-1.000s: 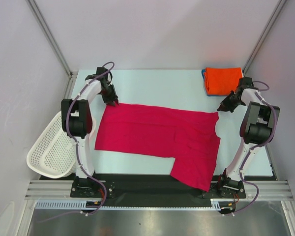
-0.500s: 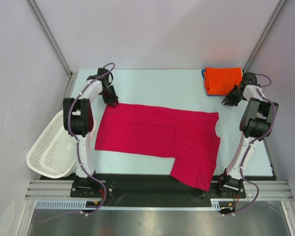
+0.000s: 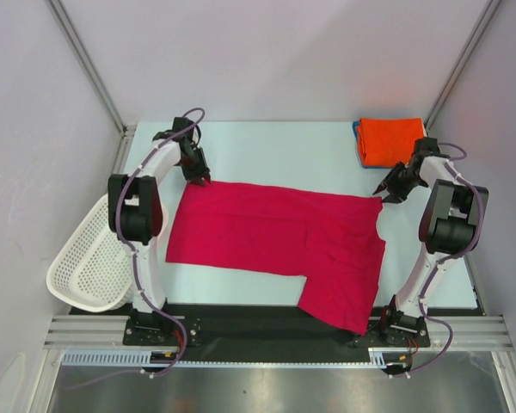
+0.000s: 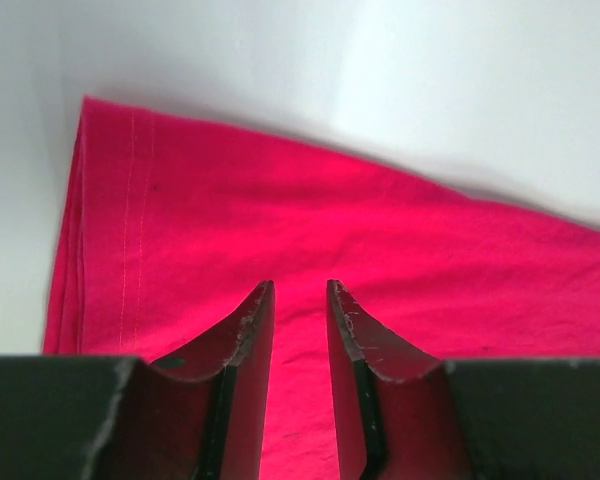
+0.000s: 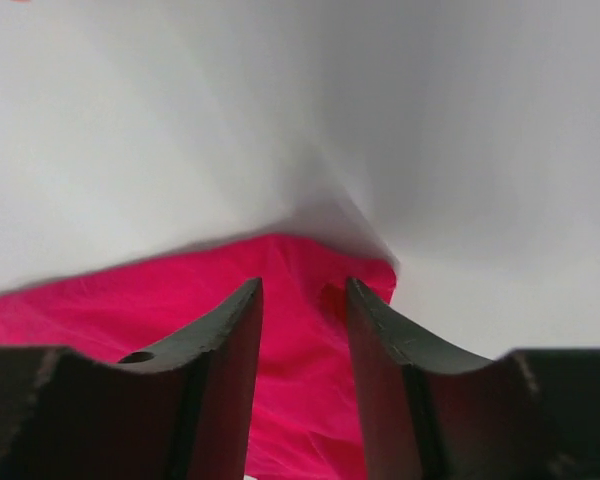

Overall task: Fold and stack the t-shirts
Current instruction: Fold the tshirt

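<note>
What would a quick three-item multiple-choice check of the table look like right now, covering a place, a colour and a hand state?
1. Where is the folded orange t-shirt?
A) far right corner of the table
B) near left corner
C) middle of the near edge

2. What colour is the spread t-shirt?
A) blue
B) orange
C) crimson

3. How is the right hand?
A) shut on the orange t-shirt
B) open at the spread t-shirt's far right corner
C) out of view

Answers:
1 A, the top view shows it by the far right edge.
2 C, it reads crimson in every view.
3 B, the right wrist view shows its jaws apart over that cloth corner.
</note>
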Motion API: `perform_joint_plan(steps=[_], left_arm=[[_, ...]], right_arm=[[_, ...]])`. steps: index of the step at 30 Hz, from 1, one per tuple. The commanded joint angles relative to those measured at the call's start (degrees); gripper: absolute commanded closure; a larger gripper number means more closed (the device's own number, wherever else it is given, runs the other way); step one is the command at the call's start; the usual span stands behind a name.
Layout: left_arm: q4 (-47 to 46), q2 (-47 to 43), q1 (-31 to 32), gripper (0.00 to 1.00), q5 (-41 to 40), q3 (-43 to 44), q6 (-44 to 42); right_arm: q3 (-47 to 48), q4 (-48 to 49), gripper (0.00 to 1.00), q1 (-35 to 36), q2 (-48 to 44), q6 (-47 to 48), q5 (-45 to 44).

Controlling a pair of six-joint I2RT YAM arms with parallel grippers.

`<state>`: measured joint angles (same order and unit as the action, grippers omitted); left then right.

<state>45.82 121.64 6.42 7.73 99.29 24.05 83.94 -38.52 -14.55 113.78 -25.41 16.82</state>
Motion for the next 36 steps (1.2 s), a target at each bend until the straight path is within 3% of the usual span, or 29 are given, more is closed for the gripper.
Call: perform_joint_plan(steps=[1, 8, 12, 15, 16, 23, 30, 32, 33, 35, 36], left_arm=[[0.32, 1.58, 0.09, 0.68, 0.1, 4.86, -1.2], [1.11, 4.83, 0.09, 0.68, 0.27, 6.71, -1.03], [2.16, 7.29, 0.0, 0.68, -0.69, 8.64, -0.94], [2.52, 9.31, -0.26, 0.68, -1.49, 9.43, -0.85], [2.08, 9.66, -0.35, 0.68, -1.57, 9.44, -0.76], [0.76, 12.91, -0.44, 0.69, -0.96, 11.8, 0.03], [1.9, 15.03, -0.44, 0.69, -1.22, 16.64, -0.23], [1.99, 12.75, -0.35, 0.68, -1.84, 17.08, -0.5], [2.25, 11.52, -0.35, 0.66, -2.19, 17.34, -0.85], [3.13, 7.15, -0.09, 0.54, -4.03, 17.61, -1.03], [3.83, 5.81, -0.09, 0.5, -4.38, 17.52, -1.2]], right_arm=[[-1.84, -0.85, 0.57, 0.92, -1.81, -1.05, 0.32], [-1.07, 2.22, 0.63, 1.71, 0.48, -1.75, -0.21], [1.92, 1.78, 0.71, 1.54, 2.67, -1.66, -2.4], [4.03, 3.27, 0.89, 1.19, 3.82, -0.08, -3.99], [4.65, 3.97, 1.0, 1.19, 4.78, 0.53, -3.99], [10.36, 10.3, 1.0, 0.31, 9.79, 2.82, -3.29], [19.93, 6.54, 1.0, 0.48, 14.8, 5.46, -4.69], [23.18, 0.43, 0.8, 0.66, 15.25, 4.85, -7.48], [26.24, -2.14, 0.62, 0.75, 14.99, 4.41, -8.29], [28.9, -10.4, 0.5, 1.53, 13.93, 4.05, -14.05], [30.48, -13.39, 0.39, 1.71, 12.36, 4.23, -16.7]])
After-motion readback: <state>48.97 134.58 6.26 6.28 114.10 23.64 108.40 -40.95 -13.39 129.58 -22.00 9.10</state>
